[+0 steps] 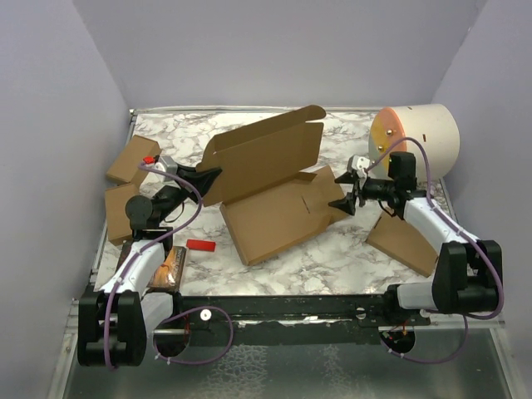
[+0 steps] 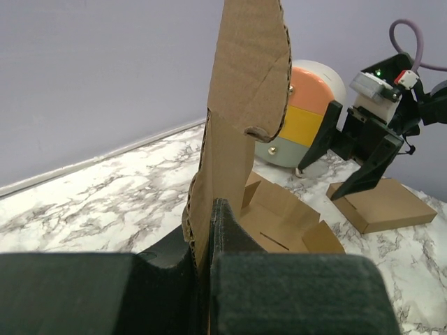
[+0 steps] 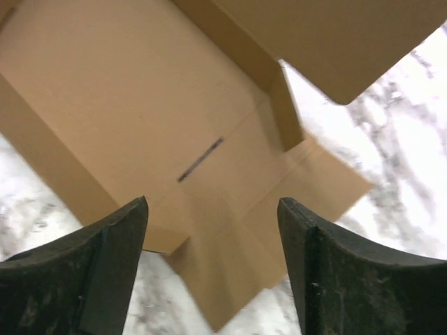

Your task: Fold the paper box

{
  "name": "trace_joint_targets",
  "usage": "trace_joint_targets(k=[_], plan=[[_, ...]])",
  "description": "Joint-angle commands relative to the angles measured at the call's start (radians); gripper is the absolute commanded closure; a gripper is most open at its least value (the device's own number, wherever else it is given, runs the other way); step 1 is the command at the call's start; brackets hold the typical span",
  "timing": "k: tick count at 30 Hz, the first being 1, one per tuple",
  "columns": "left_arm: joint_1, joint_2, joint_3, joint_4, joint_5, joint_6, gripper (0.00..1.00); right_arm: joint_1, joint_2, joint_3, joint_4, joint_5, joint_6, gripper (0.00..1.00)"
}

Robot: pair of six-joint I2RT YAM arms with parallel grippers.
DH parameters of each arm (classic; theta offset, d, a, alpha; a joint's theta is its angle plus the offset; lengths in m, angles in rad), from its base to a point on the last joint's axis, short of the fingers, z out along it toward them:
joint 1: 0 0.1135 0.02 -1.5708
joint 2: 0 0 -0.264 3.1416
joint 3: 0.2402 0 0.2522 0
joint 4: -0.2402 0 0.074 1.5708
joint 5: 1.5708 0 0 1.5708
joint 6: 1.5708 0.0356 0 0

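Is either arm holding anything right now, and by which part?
The left end effector pinches the paper box by the edge of its raised lid. The right end effector is open over a side flap, holding nothing.

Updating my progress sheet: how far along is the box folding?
Done: one large panel of the paper box stands raised. In hand: the left gripper is shut on that panel's edge; the right gripper hovers open over the flat side flap. Left: raising walls, tucking flaps, closing the lid.

No text, label, brand, number or sign can be read in any view; the paper box (image 1: 274, 218) shows only plain brown cardboard.
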Motion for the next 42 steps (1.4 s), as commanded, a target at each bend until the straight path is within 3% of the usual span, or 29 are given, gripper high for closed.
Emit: trace_joint_targets(k=[1,4,8,12,20,36,42], plan=[[0.004,-0.023,0.002,-0.009,-0.025,0.014,1.0,0.046,0.02,0.098,0.007,0.167,-0.103,0.32],[0.004,-0.028,0.006,-0.024,-0.03,0.016,1.0,0.078,0.05,0.136,0.024,0.227,-0.069,0.45],[0.004,-0.03,0.006,-0.041,-0.038,0.016,1.0,0.142,0.074,0.105,0.153,0.317,0.015,0.76],[0.004,-0.024,0.008,-0.044,-0.038,0.011,1.0,0.186,0.116,0.093,0.256,0.439,0.071,0.98],[0.003,-0.023,0.006,-0.032,-0.03,0.009,1.0,0.228,0.231,0.165,0.305,0.642,0.128,0.99],[0.002,-0.016,0.003,-0.012,-0.024,-0.004,1.0,0.299,0.286,0.181,0.3,0.666,0.085,0.99],[0.002,-0.014,0.003,-0.01,-0.023,-0.005,1.0,0.299,0.267,0.174,0.272,0.603,0.063,0.99]])
